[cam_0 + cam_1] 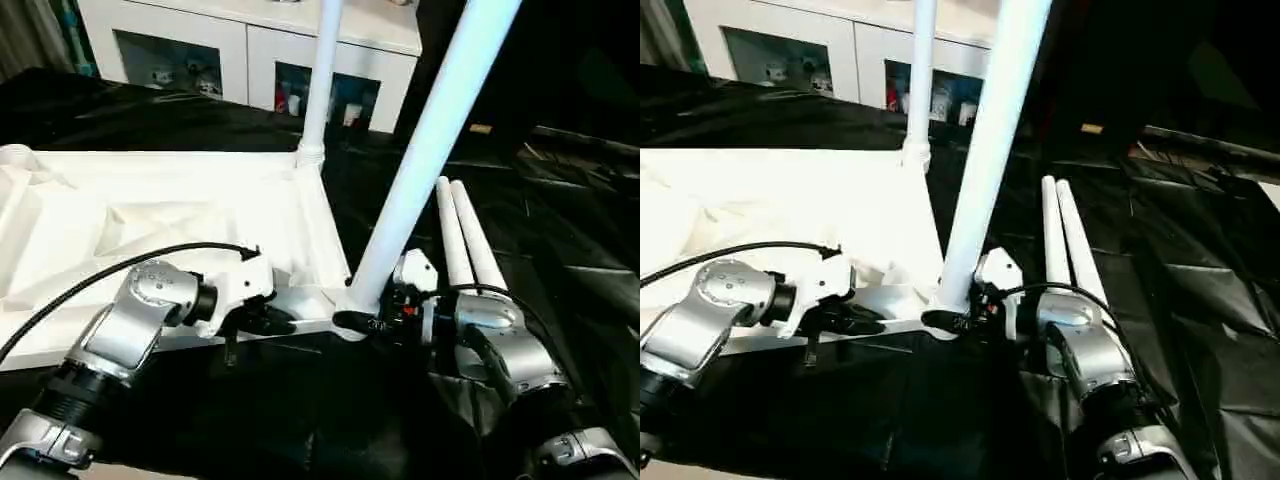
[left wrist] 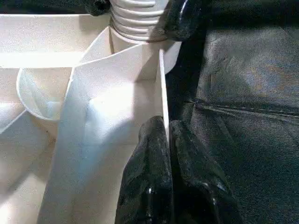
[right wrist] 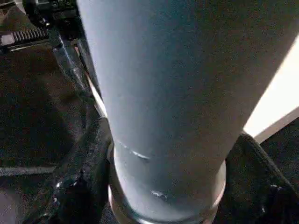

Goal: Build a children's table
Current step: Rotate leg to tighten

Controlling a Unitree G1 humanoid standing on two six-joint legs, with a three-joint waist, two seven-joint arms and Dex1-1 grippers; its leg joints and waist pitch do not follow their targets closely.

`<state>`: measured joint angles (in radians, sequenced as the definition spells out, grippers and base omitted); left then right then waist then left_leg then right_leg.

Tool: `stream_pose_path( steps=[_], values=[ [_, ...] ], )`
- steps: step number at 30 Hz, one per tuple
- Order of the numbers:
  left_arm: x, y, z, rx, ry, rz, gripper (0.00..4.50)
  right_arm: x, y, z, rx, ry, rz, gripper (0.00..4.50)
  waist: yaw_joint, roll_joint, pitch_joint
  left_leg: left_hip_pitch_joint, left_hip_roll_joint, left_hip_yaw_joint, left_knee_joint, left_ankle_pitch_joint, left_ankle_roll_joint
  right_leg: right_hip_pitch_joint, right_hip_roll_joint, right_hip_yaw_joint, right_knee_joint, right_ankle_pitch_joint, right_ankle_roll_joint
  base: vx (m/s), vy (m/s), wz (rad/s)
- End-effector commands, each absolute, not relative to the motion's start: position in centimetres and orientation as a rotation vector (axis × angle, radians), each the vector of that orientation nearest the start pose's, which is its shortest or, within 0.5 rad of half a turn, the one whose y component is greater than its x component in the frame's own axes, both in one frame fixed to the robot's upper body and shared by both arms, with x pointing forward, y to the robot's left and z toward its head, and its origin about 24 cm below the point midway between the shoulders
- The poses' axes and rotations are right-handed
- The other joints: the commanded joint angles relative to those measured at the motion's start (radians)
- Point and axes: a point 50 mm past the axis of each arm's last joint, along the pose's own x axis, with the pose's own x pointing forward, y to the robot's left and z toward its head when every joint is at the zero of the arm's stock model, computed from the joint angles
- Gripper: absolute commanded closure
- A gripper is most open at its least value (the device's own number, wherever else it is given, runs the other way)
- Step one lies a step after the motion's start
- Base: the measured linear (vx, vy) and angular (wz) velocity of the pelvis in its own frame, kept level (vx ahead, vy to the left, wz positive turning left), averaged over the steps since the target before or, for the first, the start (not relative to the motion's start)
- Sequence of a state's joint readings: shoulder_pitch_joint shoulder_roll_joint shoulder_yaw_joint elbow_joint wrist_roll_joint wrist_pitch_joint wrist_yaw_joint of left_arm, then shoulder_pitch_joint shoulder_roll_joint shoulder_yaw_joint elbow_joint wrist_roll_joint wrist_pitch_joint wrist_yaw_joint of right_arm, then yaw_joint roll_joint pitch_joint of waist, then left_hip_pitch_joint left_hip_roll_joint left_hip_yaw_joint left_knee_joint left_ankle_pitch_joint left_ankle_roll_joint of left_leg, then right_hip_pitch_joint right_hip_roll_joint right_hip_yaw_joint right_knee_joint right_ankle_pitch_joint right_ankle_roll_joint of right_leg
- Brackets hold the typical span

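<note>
The children's table top [image 1: 200, 190] lies upside down on the black cloth, ribs facing up. One white leg [image 1: 322, 80] stands upright in its far right corner socket. A second leg [image 1: 440, 130] leans in the near right corner socket. My right gripper [image 1: 362, 322] grips this leg's base, one finger [image 3: 84, 172] on each side of its collar. My left gripper [image 2: 166, 126] is shut on the top's thin near rim [image 2: 161, 79], close to that corner. Two loose legs [image 1: 465, 240] lie side by side to the right.
A white cabinet [image 1: 250, 40] with glass doors stands behind the work table. Wrinkled black cloth [image 1: 570, 220] covers the table to the right of the loose legs. A black cable [image 1: 90, 275] runs over my left forearm.
</note>
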<state>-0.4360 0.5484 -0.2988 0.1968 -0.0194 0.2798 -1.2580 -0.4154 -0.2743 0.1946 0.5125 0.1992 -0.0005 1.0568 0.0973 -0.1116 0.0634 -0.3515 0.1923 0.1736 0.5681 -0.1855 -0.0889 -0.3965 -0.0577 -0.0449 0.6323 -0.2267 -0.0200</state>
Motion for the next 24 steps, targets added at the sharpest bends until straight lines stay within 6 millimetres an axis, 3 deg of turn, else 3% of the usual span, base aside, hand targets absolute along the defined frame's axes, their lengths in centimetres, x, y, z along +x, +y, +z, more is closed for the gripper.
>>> stream_pose_path(
  steps=[1,2,3,4,5,6,7,9,10,13,15,18,20,22,24],
  values=[
    [28.1,15.0,5.8,0.443,0.522,-1.37,4.5,30.0,-13.0,2.7,-0.046,0.248,1.055,1.75,0.001,0.009,-0.047,0.005,0.04,-0.006,-0.059,-0.094,0.064,0.049,-0.08,0.048,-0.069,-0.037,-0.222,0.0,0.0,0.0],
    [28.2,15.0,5.8,0.447,0.524,-1.352,4.5,30.1,-13.0,2.6,-0.045,0.25,1.032,1.76,0.0,0.011,-0.047,0.006,0.041,-0.007,-0.059,-0.104,0.056,0.048,-0.081,0.048,-0.07,-0.054,-0.219,0.0,0.0,0.0],
    [29.2,14.8,5.4,0.44,0.535,-1.244,4.5,30.9,-13.0,1.8,0.007,0.266,0.867,1.76,-0.005,0.011,-0.046,0.008,0.041,-0.006,-0.061,-0.123,0.042,0.046,-0.082,0.049,-0.074,-0.09,-0.217,0.0,0.0,0.0],
    [29.9,14.4,5.3,0.437,0.531,-1.181,4.5,31.4,-12.8,1.3,0.04,0.281,0.755,1.76,-0.008,0.013,-0.041,0.009,0.041,-0.009,-0.067,-0.158,0.021,0.042,-0.083,0.048,-0.082,-0.166,-0.207,0.0,0.0,0.0],
    [29.9,14.4,5.3,0.437,0.531,-1.181,4.5,31.4,-12.8,1.3,0.04,0.281,0.755,1.76,-0.009,0.012,-0.04,0.009,0.04,-0.01,-0.069,-0.178,0.008,0.042,-0.084,0.048,-0.086,-0.214,-0.198,0.0,0.0,0.0],
    [30.7,13.8,5.2,0.427,0.536,-1.1,4.5,31.9,-12.5,0.6,0.073,0.304,0.611,1.76,-0.011,0.011,-0.042,0.008,0.043,-0.013,-0.07,-0.201,-0.009,0.046,-0.089,0.048,-0.09,-0.274,-0.18,0.0,0.0,0.0],
    [30.8,13.7,5.2,0.426,0.536,-1.086,4.5,32.0,-12.4,0.4,0.077,0.309,0.584,1.76,-0.011,0.014,-0.041,0.012,0.043,-0.013,-0.072,-0.208,-0.018,0.038,-0.088,0.051,-0.094,-0.289,-0.168,0.0,0.0,0.0],
    [32.0,12.4,5.1,0.415,0.536,-0.975,4.5,32.6,-11.4,-0.4,0.138,0.358,0.39,1.76,-0.012,0.014,-0.042,0.014,0.042,-0.014,-0.072,-0.223,-0.025,0.037,-0.087,0.051,-0.095,-0.3,-0.155,0.0,0.0,0.0],
    [32.0,12.4,5.1,0.415,0.536,-0.975,4.5,32.6,-11.4,-0.4,0.138,0.358,0.39,1.76,-0.011,0.016,-0.041,0.019,0.041,-0.012,-0.071,-0.231,-0.028,0.031,-0.087,0.053,-0.096,-0.297,-0.15,0.0,0.0,0.0],
    [32.7,10.9,5.2,0.395,0.53,-0.917,4.5,32.9,-9.7,-0.5,0.175,0.381,0.309,1.76,-0.01,0.016,-0.04,0.015,0.04,-0.013,-0.073,-0.232,-0.023,0.034,-0.084,0.053,-0.093,-0.255,-0.144,0.0,0.0,0.0],
    [32.9,10.0,5.2,0.394,0.523,-0.899,4.5,33.1,-8.5,-0.3,0.172,0.382,0.302,1.76,-0.012,0.013,-0.043,0.018,0.038,-0.015,-0.074,-0.257,-0.026,0.033,-0.086,0.052,-0.096,-0.292,-0.133,0.0,0.0,0.0],
    [32.9,9.6,5.2,0.405,0.518,-0.918,4.5,33.2,-7.5,0.1,0.186,0.353,0.369,1.76,-0.008,0.013,-0.044,0.014,0.039,-0.014,-0.073,-0.24,-0.016,0.036,-0.086,0.054,-0.093,-0.246,-0.131,0.0,0.0,0.0],
    [32.8,9.5,5.1,0.416,0.522,-0.928,4.5,33.1,-6.9,0.6,0.228,0.315,0.439,1.2,-0.006,0.012,-0.044,0.013,0.04,-0.013,-0.072,-0.232,0.0,0.037,-0.085,0.053,-0.091,-0.218,-0.133,0.0,0.0,0.0],
    [32.6,10.0,5.0,0.432,0.54,-0.932,4.5,33.1,-7.0,1.3,0.213,0.26,0.518,1.04,-0.006,0.011,-0.044,0.011,0.04,-0.012,-0.071,-0.219,0.01,0.039,-0.084,0.053,-0.09,-0.192,-0.141,0.0,0.0,0.0],
    [32.4,10.6,4.9,0.437,0.555,-0.955,4.5,33.0,-7.6,1.7,0.162,0.234,0.591,0.71,-0.008,0.012,-0.042,0.006,0.041,-0.015,-0.074,-0.231,0.015,0.041,-0.087,0.051,-0.095,-0.241,-0.139,0.0,0.0,0.0]
  ],
)
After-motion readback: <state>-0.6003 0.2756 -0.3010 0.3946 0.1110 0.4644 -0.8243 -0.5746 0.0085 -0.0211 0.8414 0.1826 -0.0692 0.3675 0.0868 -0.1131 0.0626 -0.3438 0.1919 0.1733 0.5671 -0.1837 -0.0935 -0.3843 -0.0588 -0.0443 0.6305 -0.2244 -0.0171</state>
